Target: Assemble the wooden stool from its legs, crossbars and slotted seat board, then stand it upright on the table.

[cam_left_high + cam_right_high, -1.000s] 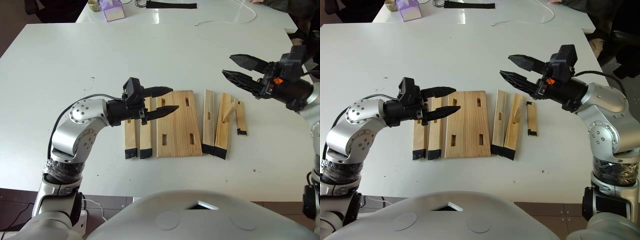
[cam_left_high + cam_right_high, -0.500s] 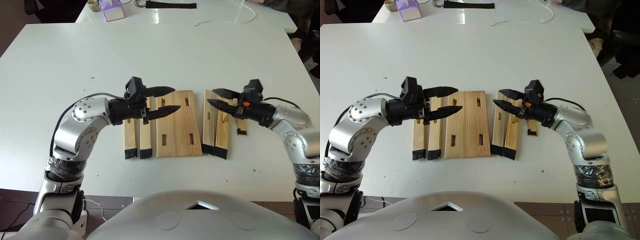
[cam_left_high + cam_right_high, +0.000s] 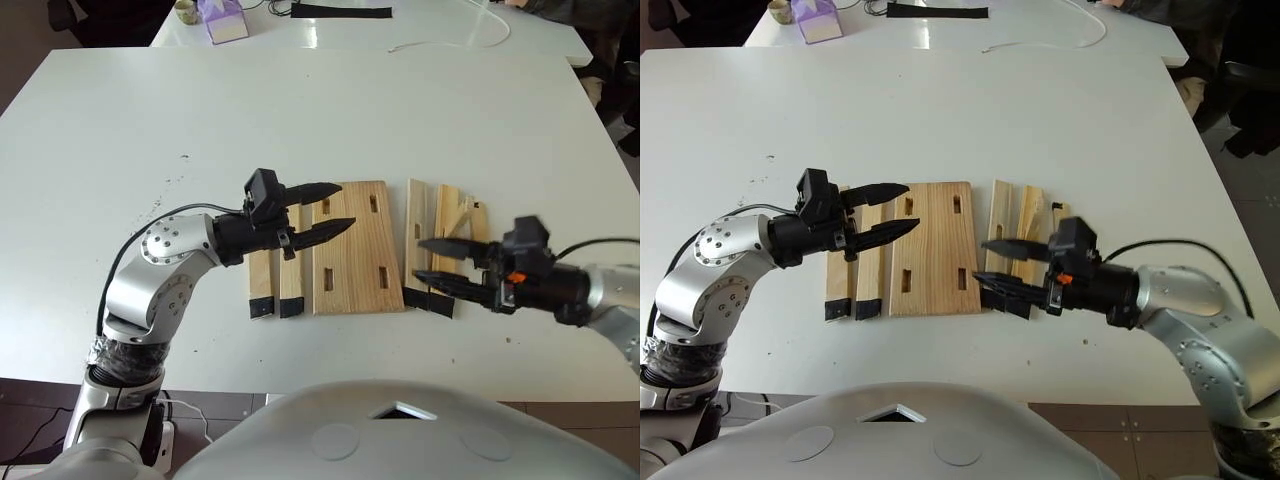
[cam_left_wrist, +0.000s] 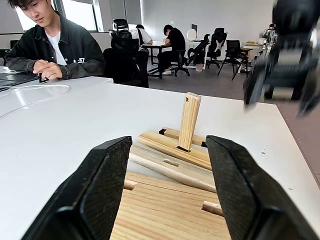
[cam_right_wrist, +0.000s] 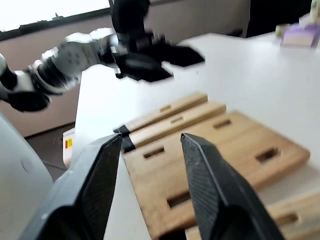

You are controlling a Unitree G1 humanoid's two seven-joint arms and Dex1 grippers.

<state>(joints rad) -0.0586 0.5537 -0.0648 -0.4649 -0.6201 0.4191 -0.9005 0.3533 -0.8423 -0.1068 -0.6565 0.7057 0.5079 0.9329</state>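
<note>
Close in the foreground, my left gripper hangs with its two black fingers spread wide, nothing between them. Through the gap I see the slotted seat board lying flat on the white table. Just beyond it lie long wooden legs, with one short crossbar standing nearly upright from a leg. Farther back, the right gripper is a dark blur.

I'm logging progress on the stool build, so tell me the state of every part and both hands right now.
Seat board: flat on the table, nothing fitted.
Left pair of legs: flat, side by side.
Right pair of legs: flat, side by side.
Crossbar: upright on one right leg, apparently slotted in.
Left hand: open, above the left legs.
Right hand: open, by the right legs' near ends.
</note>
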